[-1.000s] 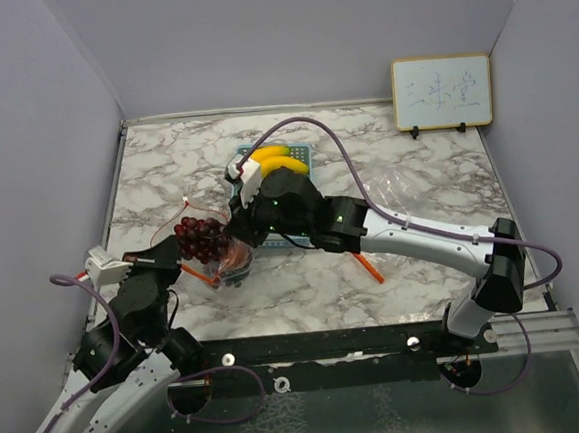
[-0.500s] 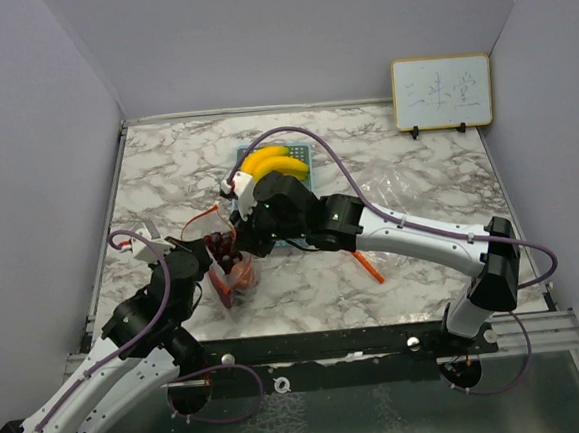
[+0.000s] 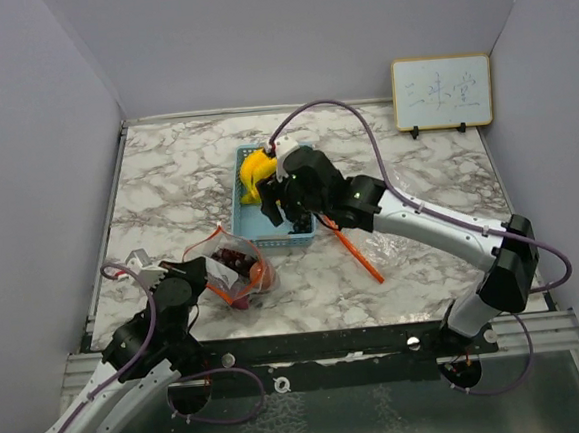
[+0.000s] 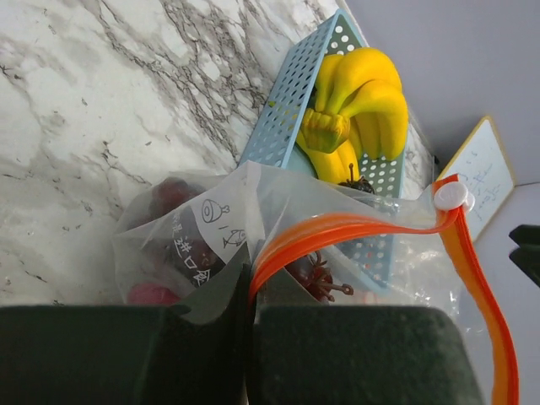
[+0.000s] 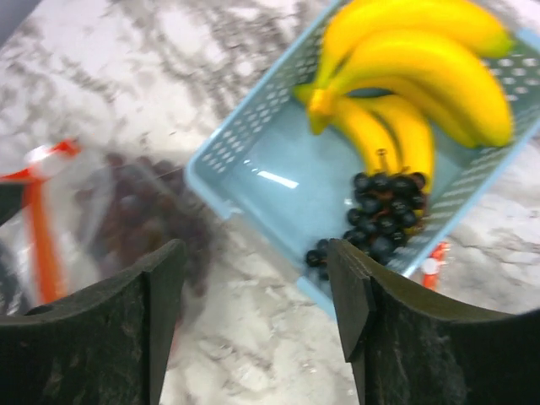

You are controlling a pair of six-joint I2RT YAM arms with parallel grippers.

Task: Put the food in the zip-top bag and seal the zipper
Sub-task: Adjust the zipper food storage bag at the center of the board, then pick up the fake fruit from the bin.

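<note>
Bag (image 4: pixel 211 228), just beside the basket (image 4: pixel 291 105), is pinched at its zipper (image 4: pixel 337 229) by the left gripper (image 4: pixel 251 308), so its mouth may sag shut when the spread right gripper (image 5: pixel 256 253) above the basket brings the basket's dark grapes (image 5: pixel 405 76)

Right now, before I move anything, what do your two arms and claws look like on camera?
The left arm and right arm are both built from white tubular links joined by chunky black joint housings. A thin purple cable loops loosely along each arm. The left claw and right claw each have two broad, flat, dark fingers with matte faces.
</note>
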